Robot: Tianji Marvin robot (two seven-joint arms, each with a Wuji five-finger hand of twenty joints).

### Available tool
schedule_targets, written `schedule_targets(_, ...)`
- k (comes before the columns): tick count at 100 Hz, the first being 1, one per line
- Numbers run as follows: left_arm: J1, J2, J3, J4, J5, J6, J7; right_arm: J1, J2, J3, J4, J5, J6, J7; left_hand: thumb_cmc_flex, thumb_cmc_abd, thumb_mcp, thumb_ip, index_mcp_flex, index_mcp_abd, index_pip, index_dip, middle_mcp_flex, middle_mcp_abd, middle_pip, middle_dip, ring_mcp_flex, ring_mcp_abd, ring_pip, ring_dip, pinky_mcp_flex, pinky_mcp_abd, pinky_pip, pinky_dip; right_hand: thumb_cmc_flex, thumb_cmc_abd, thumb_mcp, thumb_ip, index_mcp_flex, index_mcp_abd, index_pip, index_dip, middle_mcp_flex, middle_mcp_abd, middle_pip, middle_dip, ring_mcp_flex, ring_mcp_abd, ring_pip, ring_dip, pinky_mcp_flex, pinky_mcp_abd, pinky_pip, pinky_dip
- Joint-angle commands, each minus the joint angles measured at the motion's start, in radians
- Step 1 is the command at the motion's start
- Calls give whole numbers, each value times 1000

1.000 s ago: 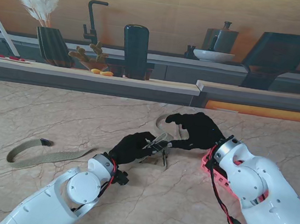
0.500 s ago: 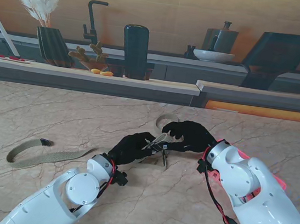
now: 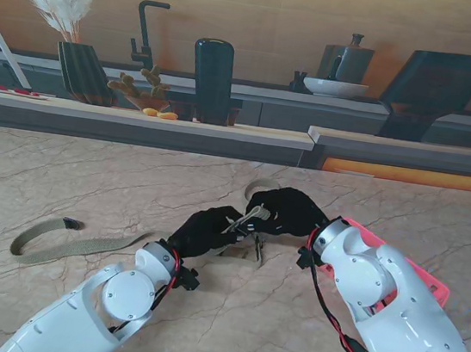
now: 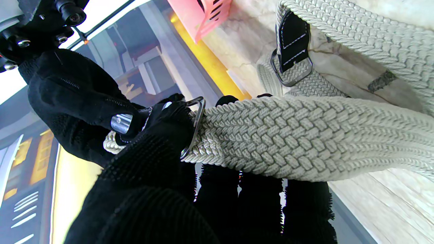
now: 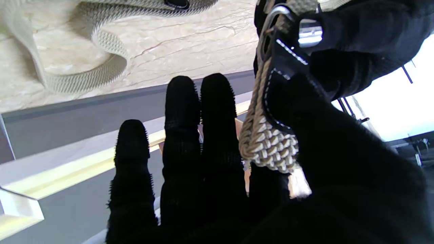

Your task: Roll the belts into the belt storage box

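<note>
Woven belt (image 4: 305,142) pinched by both hands, no legible writing

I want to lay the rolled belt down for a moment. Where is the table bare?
Bare marble lies between the olive belt and the far table edge, and beyond the pink box. The middle is crowded: left hand, right hand, cream belt.

The right hand (image 3: 281,212) is brought leftward and nearer, closing up against the left hand (image 3: 207,231) at the buckle end of the woven belt (image 3: 250,220). More of the pink storage box (image 3: 398,260) is uncovered behind the right forearm.
</note>
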Motion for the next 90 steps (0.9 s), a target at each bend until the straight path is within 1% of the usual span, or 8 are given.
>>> schedule_targets(1, 12, -6, -3, -12, -11, -1, 3, -15, -6, 10, -25, -41, -24, -28, -2, 11, 116, 11, 39, -96, 42, -34, 31, -43, -22, -18, -9, -14, -21, -13, -11, 2, -3, 12, 59, 25, 93, -4, 104, -72, 126, 1, 61, 32, 20, -5, 33, -23, 23, 15, 7, 13, 32, -12)
schedule_targets(9, 18, -6, -9, -20, -31, -2, -5, -28, -9, 24, -41, -69, -38, -62, -85, -61, 245, 0, 45, -89, 9, -79, 44, -44, -105, -51, -25, -12, -75, -52, -17, -3, -28, -1, 45, 12, 125, -12, 111, -76, 132, -5, 70, 32, 19, -11, 38, -23, 29, 15, 6, 16, 37, -19)
schedule_targets(18, 23, -4, -13, -29, -41, 2, -13, -43, -13, 40, -62, -98, -52, -105, -115, -108, 266, -22, 71, -52, -46, -138, 43, -31, -181, -131, -66, -16, -160, -106, -79, -24, -107, -33, 43, 14, 129, -16, 111, -84, 135, -4, 70, 32, 20, -11, 36, -25, 28, 14, 4, 19, 38, -22)
schedule_targets(30, 25, 4, -17, -45, -37, 5, -38, -58, -17, 64, -92, -155, -84, -161, -118, -113, 247, -27, 74, -57, -93, -169, 13, -44, -226, -201, -111, -35, -252, -167, -123, -21, -169, -56, 35, 19, 132, -19, 106, -96, 138, 2, 67, 20, 22, -9, 34, -33, 30, 15, 5, 17, 41, -24)
schedule_targets(51, 25, 17, -22, -75, -57, 16, -90, -80, -20, 95, -142, -238, -138, -240, -100, -42, 178, -12, 54, -68, -154, -151, -58, -40, -230, -245, -161, -42, -326, -200, -144, -12, -206, -70, 28, 23, 136, -20, 100, -109, 140, 7, 64, 12, 24, -9, 33, -42, 31, 13, 4, 17, 45, -28)
schedule_targets(65, 29, 11, -25, -82, -92, 42, -87, -92, -20, 113, -172, -293, -168, -284, 15, 72, 55, -2, 64, -70, -158, -146, -38, -32, -212, -247, -140, -28, -301, -186, -136, -7, -189, -61, 23, 24, 138, -21, 97, -116, 142, 9, 64, 8, 24, -10, 30, -47, 30, 12, 2, 15, 46, -32)
schedule_targets(68, 31, 9, -26, -84, -103, 49, -86, -94, -19, 117, -177, -309, -174, -294, 57, 96, -20, 12, 60, -71, -160, -145, -39, -29, -202, -254, -139, -23, -294, -183, -137, -6, -185, -58, 22, 25, 138, -21, 96, -118, 142, 9, 64, 5, 24, -10, 30, -49, 29, 12, 2, 15, 47, -33)
schedule_targets(90, 51, 2, -39, -98, -147, 70, -76, -98, -18, 144, -199, -386, -194, -360, 104, 129, -99, 29, 44, -70, -163, -141, -30, -22, -184, -255, -124, -14, -271, -174, -131, -8, -171, -52, 14, 30, 138, -21, 89, -128, 143, 10, 62, -3, 23, -11, 30, -58, 27, 9, 1, 11, 49, -39)
